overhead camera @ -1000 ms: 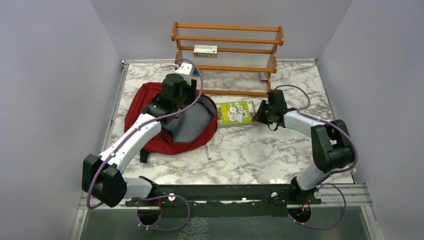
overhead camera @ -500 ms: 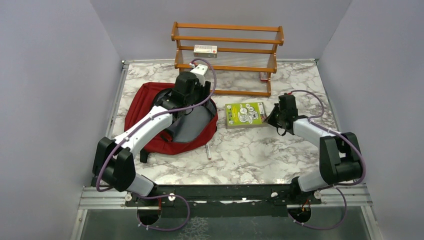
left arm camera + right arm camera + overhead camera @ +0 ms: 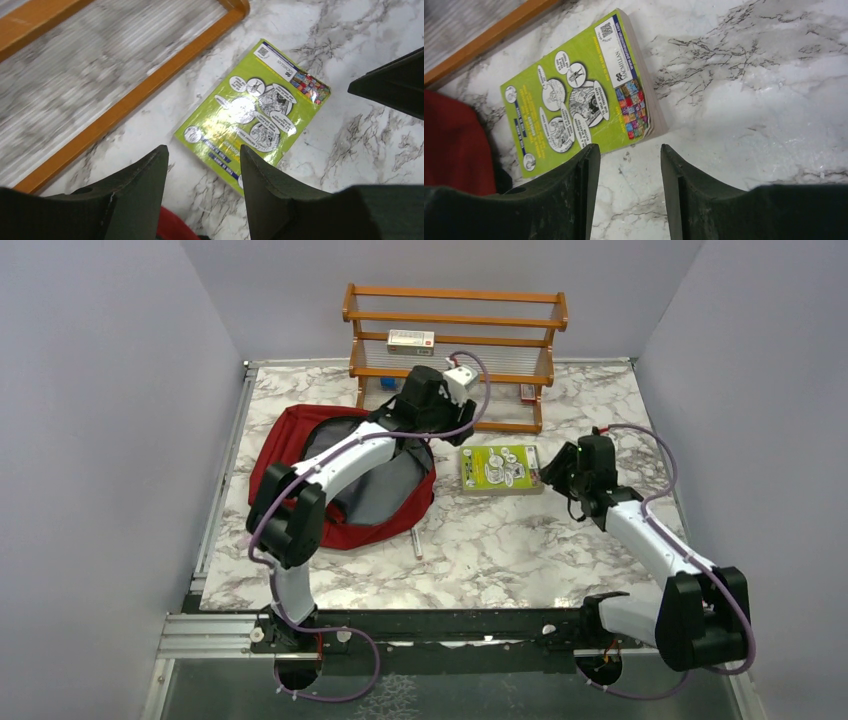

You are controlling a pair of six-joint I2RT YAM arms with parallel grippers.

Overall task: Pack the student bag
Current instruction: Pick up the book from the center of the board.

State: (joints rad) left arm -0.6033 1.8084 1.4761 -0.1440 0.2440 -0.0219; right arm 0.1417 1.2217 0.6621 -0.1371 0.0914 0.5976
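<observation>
"Where's the bag (image 3: pixel 285 440)?"
"Open, left of the book (image 3: pixel 500 468). My left gripper (image 3: pixel 202 155) and right gripper (image 3: pixel 629 150) hover near the book, fingers apart, empty."
"Risk?"
"I fear they collide reaching for it."

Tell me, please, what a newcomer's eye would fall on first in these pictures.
A lime-green paperback book lies flat on the marble tabletop, right of centre. Left of it a dark red fabric backpack lies open, grey lining showing, and an orange wooden rack stands at the far edge.
</observation>
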